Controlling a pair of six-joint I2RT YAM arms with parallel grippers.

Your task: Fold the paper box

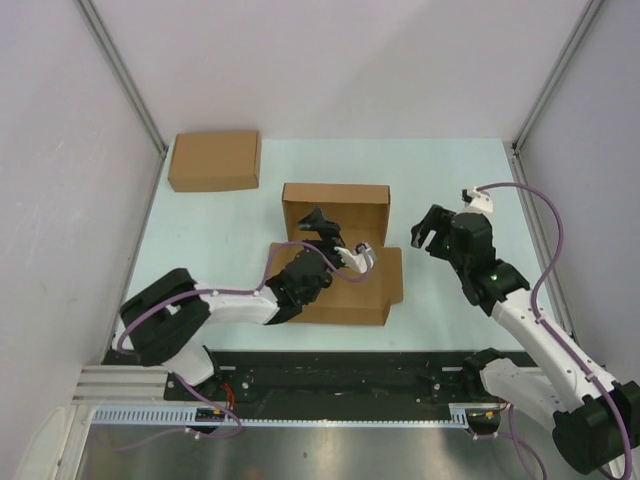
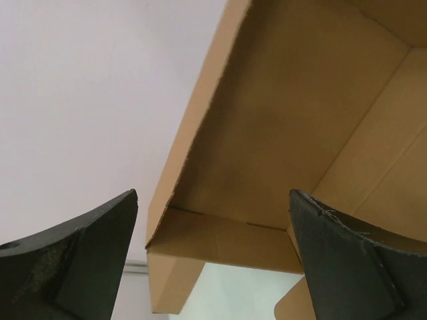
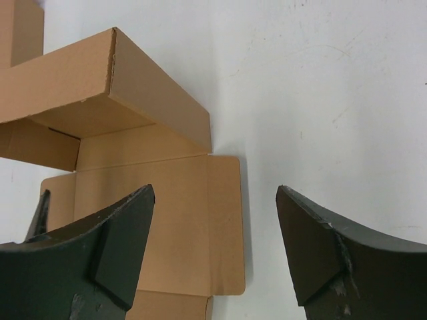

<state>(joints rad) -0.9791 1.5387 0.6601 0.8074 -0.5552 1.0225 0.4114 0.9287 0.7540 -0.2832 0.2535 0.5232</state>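
The brown die-cut cardboard paper box (image 1: 365,215) sits mid-table, approx. centred between the arms: its tray half has walls raised on the far side, and its flat lid panel (image 1: 350,295) lies open toward the arm bases, touching the pale table (image 1: 450,180). A second, ready-made flat brown cardboard box (image 1: 213,160) lies well apart at the far left, not part of this. The left gripper (image 2: 213,193) hovers well above the tray w/ jaws spread wide, gripping nothing; its view looks up at a raised wall and corner. The right gripper (image 3: 215,190) hangs just right of the box, jaws also apart and empty, over bare table beside the lid's narrow side tab (image 3: 225,220). The step in hand looks like closing the lid. To do it well, the left claw should prob. brace the tray so it can't slide, while the right comes in low, gets one finger under the side tab, and stands it up before the lid swings over. Lift slowly: the raised walls may spring outward, and a thin tab lying flat is easy to miss or crease.
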